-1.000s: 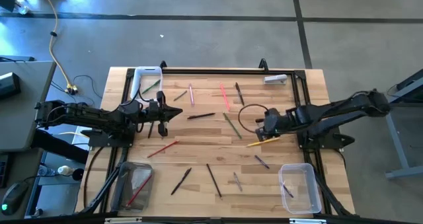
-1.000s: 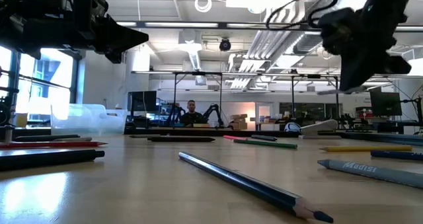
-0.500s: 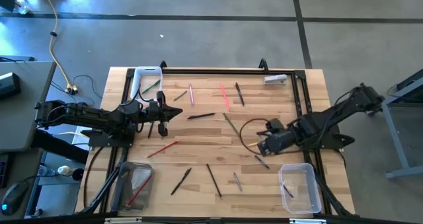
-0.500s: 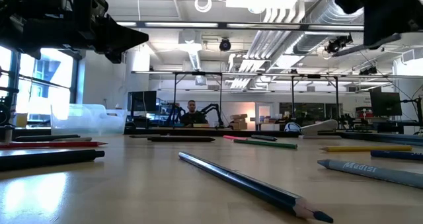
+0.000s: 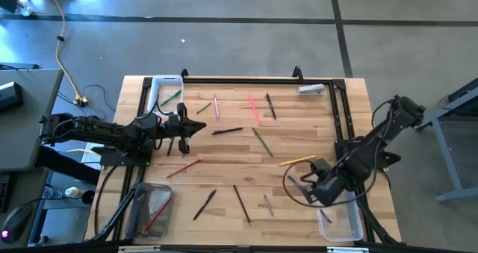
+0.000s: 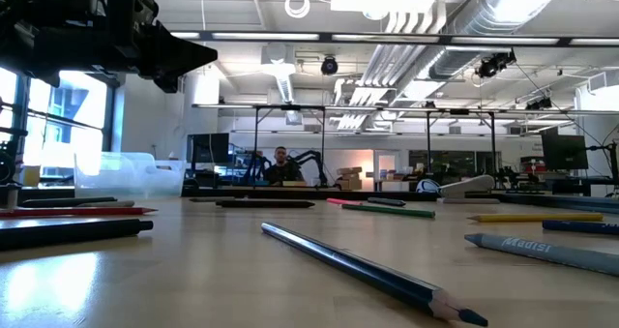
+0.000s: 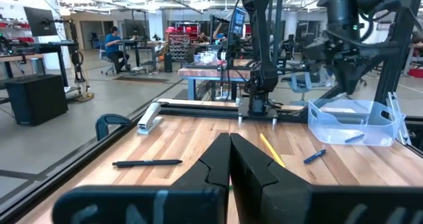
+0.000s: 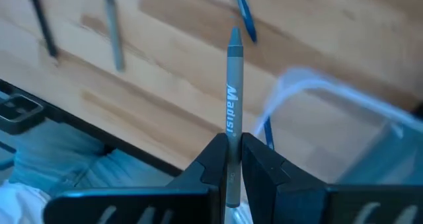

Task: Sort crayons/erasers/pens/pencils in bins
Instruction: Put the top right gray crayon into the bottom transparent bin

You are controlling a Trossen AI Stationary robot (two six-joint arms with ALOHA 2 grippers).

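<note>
Blue pencil (image 6: 368,274) — foreground, on table (image 6: 193,280)

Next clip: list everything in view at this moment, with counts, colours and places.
Table: one, light wood, black-framed.
White-rimmed bin: one, top-left corner in the high view.
Grey-tinted bin: one, bottom-left corner.
Clear bin: one, bottom-right corner.
Loose sticks: roughly a dozen, black, red, pink, green and grey, scattered, among them a yellow pencil.
Grey pencil: one, held.
White clip-like object: one, top-right edge.
People: at least two, one seated, in the room around.
Left gripper: shut, empty, left-middle.
Right gripper: shut on the grey pencil, beside the clear bin.
</note>
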